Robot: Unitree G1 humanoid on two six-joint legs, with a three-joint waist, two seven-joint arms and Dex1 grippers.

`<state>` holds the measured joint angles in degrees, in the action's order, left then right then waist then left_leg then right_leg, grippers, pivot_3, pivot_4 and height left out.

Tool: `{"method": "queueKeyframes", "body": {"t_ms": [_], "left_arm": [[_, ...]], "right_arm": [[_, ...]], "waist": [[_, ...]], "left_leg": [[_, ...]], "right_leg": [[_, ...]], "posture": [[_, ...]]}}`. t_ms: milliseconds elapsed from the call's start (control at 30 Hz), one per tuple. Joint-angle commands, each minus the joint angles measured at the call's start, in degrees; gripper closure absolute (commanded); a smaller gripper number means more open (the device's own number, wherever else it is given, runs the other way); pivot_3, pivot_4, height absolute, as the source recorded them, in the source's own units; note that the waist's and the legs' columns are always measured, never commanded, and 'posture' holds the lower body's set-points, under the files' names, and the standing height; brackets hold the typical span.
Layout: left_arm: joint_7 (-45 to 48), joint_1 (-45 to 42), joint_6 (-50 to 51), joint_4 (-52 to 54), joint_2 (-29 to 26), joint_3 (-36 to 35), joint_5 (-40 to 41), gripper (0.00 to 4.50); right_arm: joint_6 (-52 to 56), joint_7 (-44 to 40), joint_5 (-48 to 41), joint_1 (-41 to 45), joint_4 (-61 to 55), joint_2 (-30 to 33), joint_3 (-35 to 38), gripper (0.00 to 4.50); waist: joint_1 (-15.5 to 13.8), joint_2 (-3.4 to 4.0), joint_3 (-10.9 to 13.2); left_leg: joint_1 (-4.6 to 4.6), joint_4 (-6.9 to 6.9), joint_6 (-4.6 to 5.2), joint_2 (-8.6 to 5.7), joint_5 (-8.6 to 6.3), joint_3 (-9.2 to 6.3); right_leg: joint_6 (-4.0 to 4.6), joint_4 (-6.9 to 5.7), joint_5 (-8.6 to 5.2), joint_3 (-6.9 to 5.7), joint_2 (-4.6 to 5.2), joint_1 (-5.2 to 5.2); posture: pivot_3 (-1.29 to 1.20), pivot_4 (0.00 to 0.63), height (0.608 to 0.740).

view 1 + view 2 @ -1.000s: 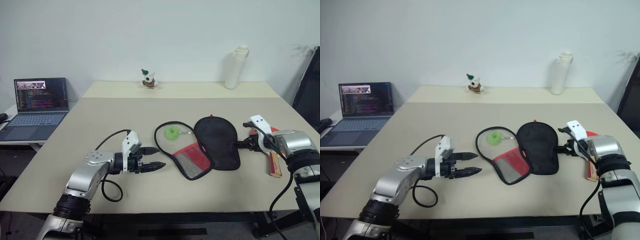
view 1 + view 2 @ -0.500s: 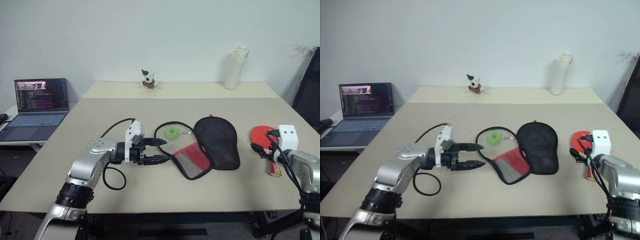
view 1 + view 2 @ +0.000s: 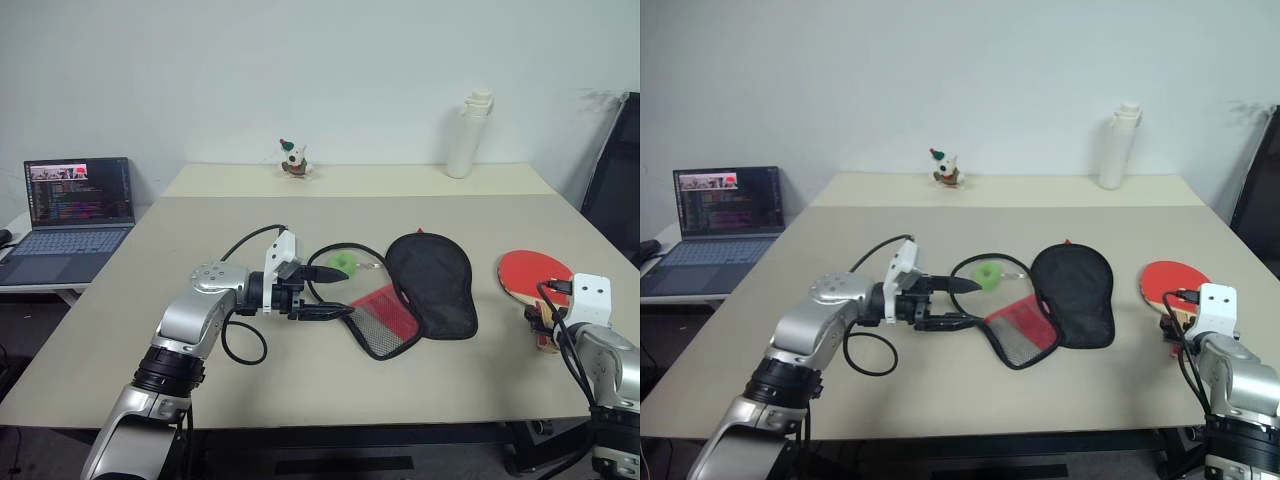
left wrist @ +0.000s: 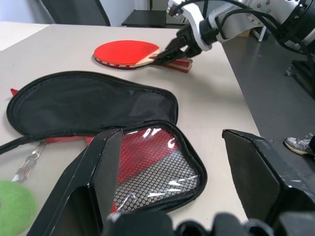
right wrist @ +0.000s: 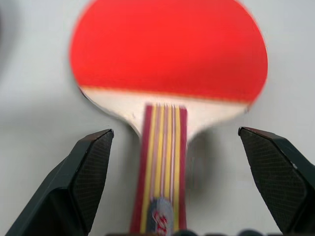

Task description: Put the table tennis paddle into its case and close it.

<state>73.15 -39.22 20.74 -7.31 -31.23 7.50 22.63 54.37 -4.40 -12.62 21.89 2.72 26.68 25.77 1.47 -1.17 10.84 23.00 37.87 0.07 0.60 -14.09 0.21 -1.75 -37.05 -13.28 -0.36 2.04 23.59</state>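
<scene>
Left eye view, paddle: the round red-rubber table tennis paddle (image 3: 532,273) with its short striped wooden handle lies flat on the beige tabletop (image 3: 240,225) near the right edge, well apart from the case; face away from the robot, handle toward it
Right claw: the right claw (image 5: 182,172) sits at the handle end of the paddle; its two black fingers (image 5: 88,172) stand wide apart on either side of the handle, not touching it; it holds nothing
Case: the soft paddle-shaped zip pouch (image 3: 425,285) lies open at the middle of the tabletop; black side up on the right half; the red flap with black mesh pocket (image 3: 385,315) is folded out toward the robot on the left
Charm: a green ring charm (image 3: 343,262) rests within the open left half of the case, inside its black zip rim
Left claw: the left claw (image 3: 325,292) points sideways toward the case; fingers parted, one above the other, tips near the edge of the mesh flap; nothing gripped; whether a tip touches the flap, cannot tell
Left wrist view: the mesh pocket lies between the two black fingers; the paddle and the right claw show beyond the black half
Far edge: a white bottle (image 3: 468,134) and a small figurine (image 3: 293,158) stand at the back of the tabletop
Side: an open laptop (image 3: 72,215) sits on a lower desk to the left
</scene>
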Motion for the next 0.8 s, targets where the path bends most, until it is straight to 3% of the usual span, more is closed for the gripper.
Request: {"method": "queueKeyframes", "body": {"t_ms": [33,233,333,600,800], "left_arm": [[0.0,-1.2,-1.0,1.0,-0.2,-0.8,0.0,0.97],[-0.4,-0.6,-0.8,1.5,-0.8,-1.3,0.0,0.97],[-0.5,-0.5,-0.9,1.5,-0.8,-1.3,-0.1,0.97],[-1.0,0.1,-0.6,2.2,-1.1,-1.4,0.0,0.97],[-1.8,1.4,-0.1,3.3,-2.2,-2.1,0.4,0.97]], "right_arm": [[0.8,0.3,-1.1,1.8,0.2,-0.2,1.1,0.03],[-1.4,-0.4,-0.3,3.5,4.7,0.0,-0.8,0.03],[-2.2,-0.6,0.1,4.4,7.1,0.2,-0.9,0.58],[-4.2,-0.5,0.4,7.0,12.2,0.9,-0.7,3.36],[-4.8,-1.5,-0.9,6.7,8.2,1.2,-0.5,3.42]], "waist": [[0.1,0.00,0.0],[0.4,-0.06,0.0],[0.5,-0.16,-0.1],[0.5,-0.49,-0.3],[0.5,-0.57,-0.3]], "left_leg": [[0.00,0.00,0.00,0.00,0.00,0.00],[-0.08,0.02,0.00,0.01,0.00,0.03],[-0.16,0.07,0.00,0.02,0.00,0.08],[-0.39,0.19,0.01,-0.01,0.01,0.60],[-0.40,0.19,0.02,-0.04,0.01,0.95]], "right_leg": [[0.00,-0.01,0.00,0.00,0.00,0.00],[-0.01,-0.01,0.01,0.04,0.00,-0.08],[-0.05,0.00,0.07,0.11,-0.01,-0.15],[-0.11,0.09,0.25,0.78,-0.02,-0.22],[-0.47,0.18,0.46,1.17,-0.01,-0.15]], "posture": [[0.00,0.150,0.740],[0.00,0.150,0.740],[0.00,0.150,0.740],[0.00,0.150,0.740],[0.00,0.150,0.740]]}}
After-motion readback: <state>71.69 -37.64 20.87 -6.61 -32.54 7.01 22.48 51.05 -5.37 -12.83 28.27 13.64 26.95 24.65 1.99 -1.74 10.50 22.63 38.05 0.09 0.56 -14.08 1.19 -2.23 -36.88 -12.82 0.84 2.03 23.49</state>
